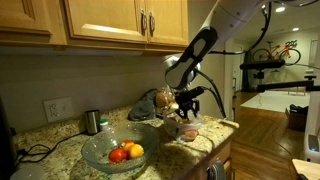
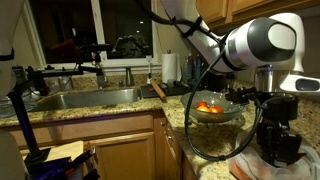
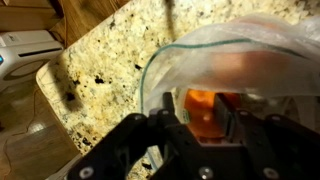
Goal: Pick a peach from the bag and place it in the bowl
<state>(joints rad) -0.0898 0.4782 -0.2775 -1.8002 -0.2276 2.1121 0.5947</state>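
In the wrist view my gripper [image 3: 198, 98] reaches down over a clear plastic zip bag with a green seal at its open mouth. The fingers stand apart, and an orange-red peach [image 3: 203, 112] shows in the gap between them, inside the zip bag. I cannot tell whether the pads touch it. In an exterior view the gripper [image 1: 188, 102] hangs over the counter's end, with the crumpled grey-brown bag [image 1: 150, 104] just behind it. The clear glass bowl [image 1: 92, 148] stands nearer the camera and holds red and orange fruit [image 1: 125, 152]. The bowl [image 2: 232, 113] also shows in the other exterior view.
A small steel cup [image 1: 92, 122] stands by the wall beside the bowl. Wooden cabinets [image 1: 120, 20] hang low over the granite counter [image 3: 100, 60], whose edge drops to the floor [image 3: 25, 150]. A steel sink [image 2: 85, 97] lies further along.
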